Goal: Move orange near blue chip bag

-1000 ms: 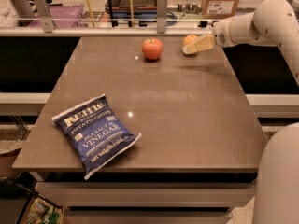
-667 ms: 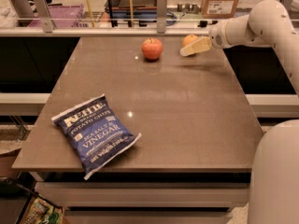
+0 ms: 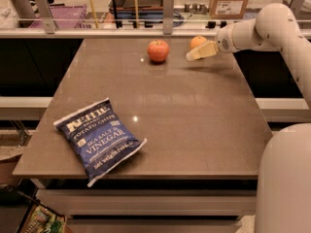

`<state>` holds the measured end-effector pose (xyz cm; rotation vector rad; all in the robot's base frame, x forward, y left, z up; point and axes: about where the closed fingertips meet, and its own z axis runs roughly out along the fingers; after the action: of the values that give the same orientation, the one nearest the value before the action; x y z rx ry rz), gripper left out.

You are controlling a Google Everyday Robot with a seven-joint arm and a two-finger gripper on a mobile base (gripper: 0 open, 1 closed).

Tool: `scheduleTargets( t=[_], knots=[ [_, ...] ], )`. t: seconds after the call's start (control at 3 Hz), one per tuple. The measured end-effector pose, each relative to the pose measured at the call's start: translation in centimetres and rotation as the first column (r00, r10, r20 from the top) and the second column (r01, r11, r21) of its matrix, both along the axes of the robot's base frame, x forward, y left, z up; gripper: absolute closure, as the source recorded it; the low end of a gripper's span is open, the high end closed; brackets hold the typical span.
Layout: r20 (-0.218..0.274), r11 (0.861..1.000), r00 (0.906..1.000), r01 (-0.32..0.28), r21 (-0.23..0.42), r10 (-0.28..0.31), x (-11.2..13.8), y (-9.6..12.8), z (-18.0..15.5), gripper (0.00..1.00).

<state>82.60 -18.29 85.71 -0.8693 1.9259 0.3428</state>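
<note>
While hovering far-right, pale gripper (image 3: 201, 51): open or closed, can't tell
small round orange (image 3: 197, 41): just behind it
flat dark-blue chip bag (image 3: 99, 140): front-left, well apart
tip: centre on fruit, dodge red apple (image 3: 158, 50)

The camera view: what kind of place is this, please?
Probably an office kitchen or a lab made like one: a stone-like counter with a blue chip bag, an apple and an orange, and a cardboard box behind. The gripper hangs near the far edge, just in front of the orange.
</note>
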Motion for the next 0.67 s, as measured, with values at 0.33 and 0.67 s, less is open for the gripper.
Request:
scheduleTargets(
  t=[0.33, 0.67],
  knots=[
    [-0.004, 1.0, 1.0, -0.004, 0.001, 0.004, 0.08, 0.33, -0.28, 0.18],
    [-0.007, 1.0, 0.9999, -0.008, 0.002, 0.008, 0.14, 0.61, -0.53, 0.41]
  ],
)
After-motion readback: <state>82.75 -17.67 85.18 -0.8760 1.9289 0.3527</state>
